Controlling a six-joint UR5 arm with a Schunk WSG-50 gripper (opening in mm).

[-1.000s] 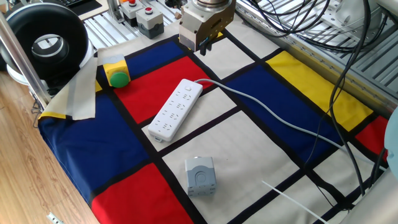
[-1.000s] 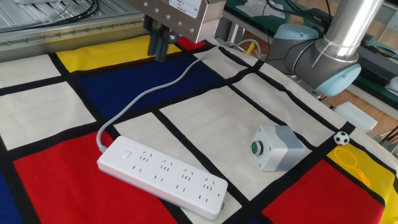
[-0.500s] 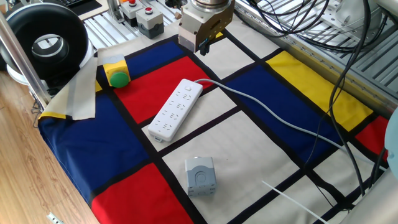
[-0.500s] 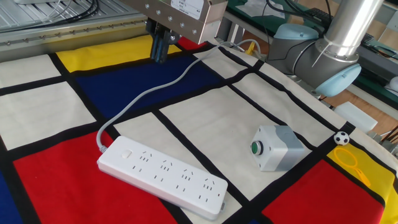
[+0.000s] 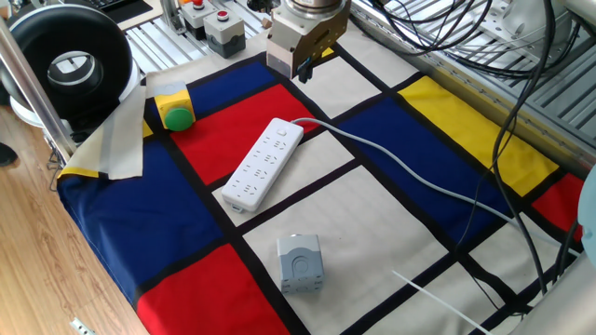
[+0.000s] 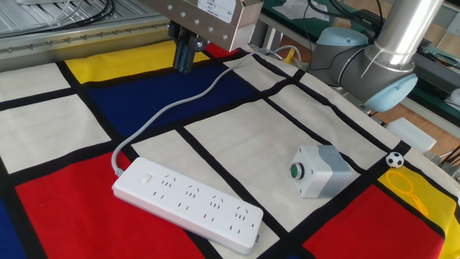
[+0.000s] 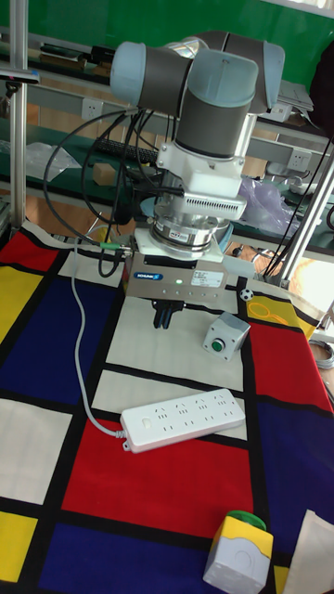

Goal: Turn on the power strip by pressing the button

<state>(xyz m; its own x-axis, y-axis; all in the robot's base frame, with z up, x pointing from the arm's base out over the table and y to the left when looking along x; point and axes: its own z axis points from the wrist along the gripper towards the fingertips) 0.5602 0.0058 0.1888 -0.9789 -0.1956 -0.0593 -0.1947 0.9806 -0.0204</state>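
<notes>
The counter [image 5: 391, 214] wears a cloth of red, blue, yellow and white blocks, and the power strip [image 5: 263, 162] lies across the black line between a red block and a white one; everything else is placed from that strip. The arm [image 7: 218, 97] stands over the cloth past the strip's corded end, and its gripper [image 6: 183, 56] hangs in the air above the cloth, well apart from the strip, touching nothing. Whether the jaws are parted or closed I cannot tell; the fingertips read as one dark cluster in every view, and they hold nothing. A grey box [image 5: 300, 263] with a green-ringed button sits beyond the strip's far end, a green dome button [image 5: 177, 116] on the other side of the strip. The button [image 6: 146, 176] sits at the corded end. The approach seems to be the step in hand; next, travel over that switch, then a straight, gentle descent onto it.
</notes>
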